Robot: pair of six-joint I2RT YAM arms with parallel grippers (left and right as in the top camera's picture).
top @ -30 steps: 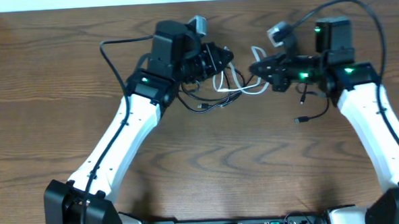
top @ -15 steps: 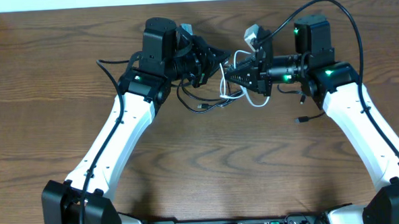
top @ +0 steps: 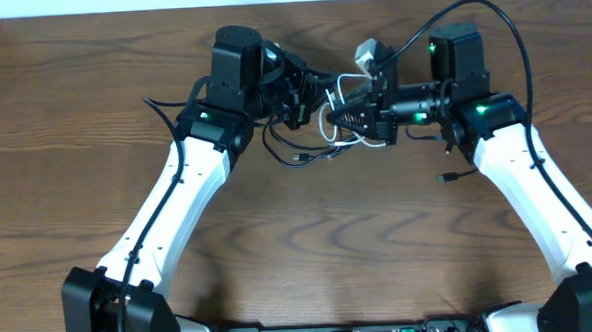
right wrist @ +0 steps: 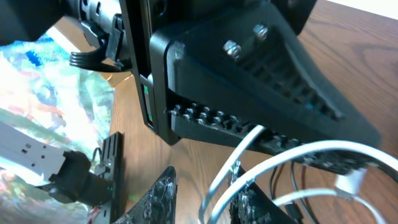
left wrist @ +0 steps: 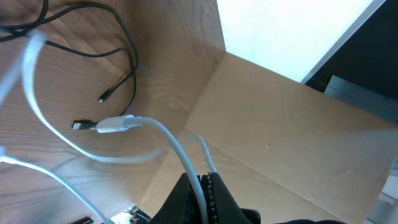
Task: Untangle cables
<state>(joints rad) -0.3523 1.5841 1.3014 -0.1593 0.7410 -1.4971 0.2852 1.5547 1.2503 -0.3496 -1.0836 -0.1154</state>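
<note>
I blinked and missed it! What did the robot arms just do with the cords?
The right tool slid left until it almost meets the left tool, bunching the thin white cable into tighter loops between them. The left tool stays clamped on that cable. The thin black cable on the wooden table stayed put.
</note>
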